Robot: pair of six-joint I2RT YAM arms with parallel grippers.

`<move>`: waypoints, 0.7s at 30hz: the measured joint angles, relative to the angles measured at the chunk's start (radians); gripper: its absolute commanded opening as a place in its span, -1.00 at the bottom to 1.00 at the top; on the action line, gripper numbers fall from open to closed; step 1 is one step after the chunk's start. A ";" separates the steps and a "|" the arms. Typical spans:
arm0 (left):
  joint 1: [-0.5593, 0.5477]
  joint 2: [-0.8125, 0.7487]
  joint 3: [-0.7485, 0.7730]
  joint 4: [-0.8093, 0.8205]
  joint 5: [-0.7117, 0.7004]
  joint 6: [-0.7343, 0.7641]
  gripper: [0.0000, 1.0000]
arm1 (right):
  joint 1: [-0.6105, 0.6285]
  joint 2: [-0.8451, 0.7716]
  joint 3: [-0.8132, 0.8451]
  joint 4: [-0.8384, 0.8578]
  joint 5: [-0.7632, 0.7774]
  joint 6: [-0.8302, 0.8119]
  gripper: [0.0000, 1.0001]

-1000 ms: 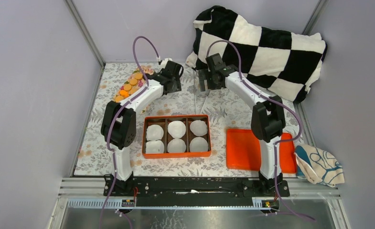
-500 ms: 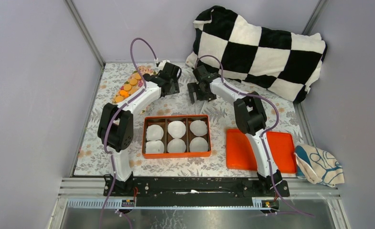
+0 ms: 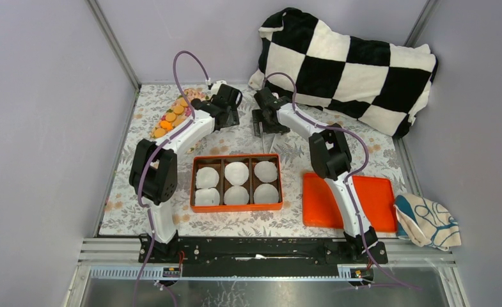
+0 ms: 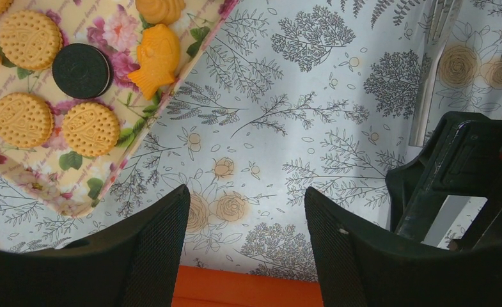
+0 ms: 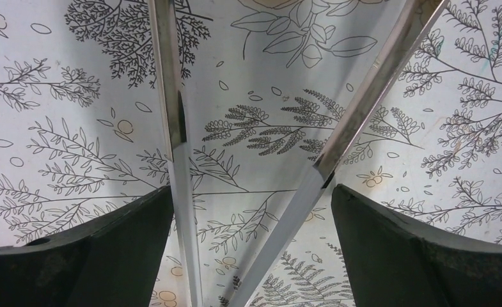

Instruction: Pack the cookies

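Observation:
The cookies [image 3: 173, 114] lie on a floral tray at the far left; in the left wrist view they are round tan discs [image 4: 91, 129], one dark disc [image 4: 82, 70] and an orange fish shape. My left gripper [image 3: 227, 115] is open and empty [image 4: 247, 211], over bare cloth to the right of the tray. My right gripper [image 3: 259, 125] is open [image 5: 251, 198] and low over metal tongs [image 5: 174, 128] lying on the cloth; its fingers stand on either side of the two tong arms. The orange box [image 3: 200, 160] holds several white paper cups, all without cookies.
An orange lid [image 3: 325, 203] lies right of the box. A black-and-white checkered pillow [image 3: 357, 64] fills the far right. A patterned rag [image 3: 427, 220] lies at the right edge. The two grippers are close together at the far middle.
My right gripper has swung left and down from beside the pillow to over the tongs. My left gripper has shifted only slightly.

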 measured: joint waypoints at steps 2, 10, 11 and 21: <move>0.000 0.000 -0.002 0.000 0.000 0.000 0.43 | 0.001 -0.006 -0.018 0.008 0.000 0.007 0.99; 0.000 0.000 -0.010 0.002 0.003 0.000 0.43 | 0.001 -0.058 -0.117 0.075 0.003 0.006 0.30; 0.000 0.000 -0.010 0.002 0.006 0.000 0.43 | 0.001 -0.064 -0.128 0.079 0.003 0.005 0.24; 0.001 0.000 -0.019 0.003 0.010 0.000 0.43 | 0.001 -0.082 -0.144 0.062 0.010 -0.012 -0.26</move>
